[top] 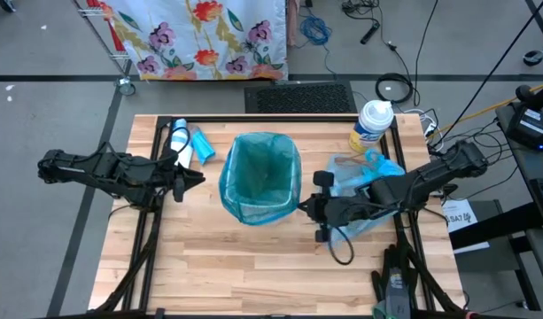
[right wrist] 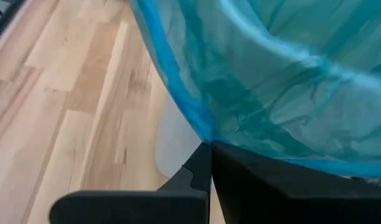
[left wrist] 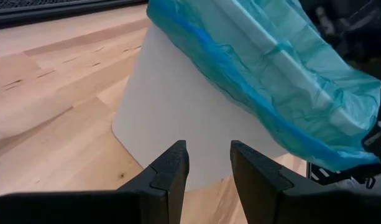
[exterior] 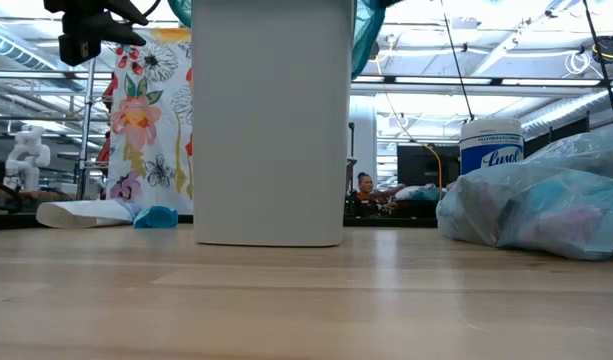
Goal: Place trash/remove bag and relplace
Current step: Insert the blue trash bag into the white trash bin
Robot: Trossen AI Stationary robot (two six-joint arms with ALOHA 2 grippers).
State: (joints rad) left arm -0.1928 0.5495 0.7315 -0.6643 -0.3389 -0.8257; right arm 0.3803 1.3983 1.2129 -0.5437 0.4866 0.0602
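Note:
A white bin (exterior: pixel 271 120) stands mid-table, lined with the teal-green bag (top: pixel 260 177), whose rim is folded over the bin's top edge. The pale-blue bag (top: pixel 370 182), full of trash, lies on the table to the bin's right, under my right arm. My left gripper (left wrist: pixel 209 149) hovers open left of the bin, its fingers facing the white wall (left wrist: pixel 178 112) without touching it. My right gripper (right wrist: pixel 209 148) is shut at the bin's near right corner (top: pixel 299 206). My right gripper meets the teal-green bag at its overhanging hem (right wrist: pixel 199 134), at the bin's near right corner. The hem runs down into the shut fingertips and bends there, pinched only at their free ends. The fingers come from the table's right, slanting down. The bag stays draped over the bin.
A wipes canister (top: pixel 375 124) stands at the far right, behind the full bag. A white roll and a blue scrap (top: pixel 187 146) lie at the far left. Bare wood stretches along the near side (top: pixel 253 266). A black cable (top: pixel 340 252) loops near my right gripper.

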